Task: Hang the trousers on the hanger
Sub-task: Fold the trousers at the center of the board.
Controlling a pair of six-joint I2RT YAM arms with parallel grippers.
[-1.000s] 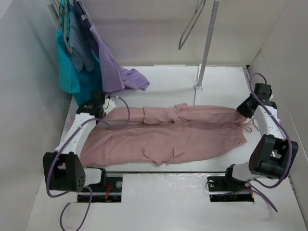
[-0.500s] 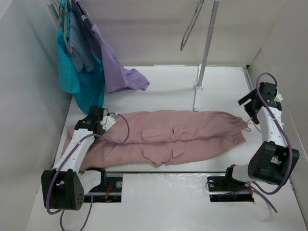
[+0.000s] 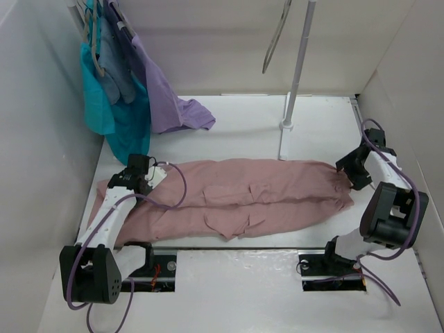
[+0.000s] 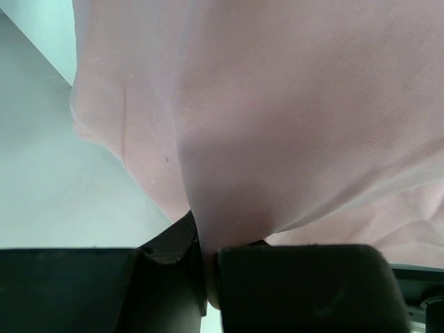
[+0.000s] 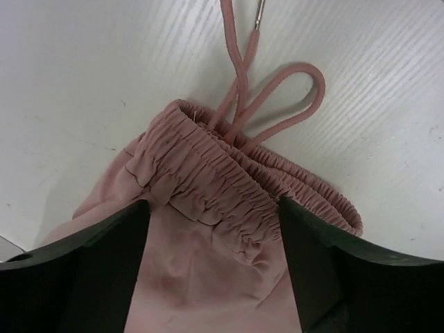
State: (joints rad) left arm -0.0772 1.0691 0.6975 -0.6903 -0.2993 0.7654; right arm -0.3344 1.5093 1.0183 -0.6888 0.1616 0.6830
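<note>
Across the white table (image 3: 243, 114), the dusty-pink trousers (image 3: 236, 198) are laid out flat and lengthwise, waistband to the right, while the bare grey hanger (image 3: 275, 43) is hung high beside the upright pole (image 3: 297, 62), well apart from them. A fold of leg fabric is pinched tight by the left gripper (image 4: 208, 263). The gathered waistband is straddled by the spread fingers of the right gripper (image 5: 211, 229), with the looped drawstring (image 5: 277, 97) lying just beyond it.

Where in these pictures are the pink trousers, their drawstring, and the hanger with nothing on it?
pink trousers (image 3: 243, 198): top view, middle of the legs.
drawstring (image 5: 239, 94): right wrist view, where its strands bunch together.
bare hanger (image 3: 275, 41): top view, its thin grey frame, hanging at the back.
</note>
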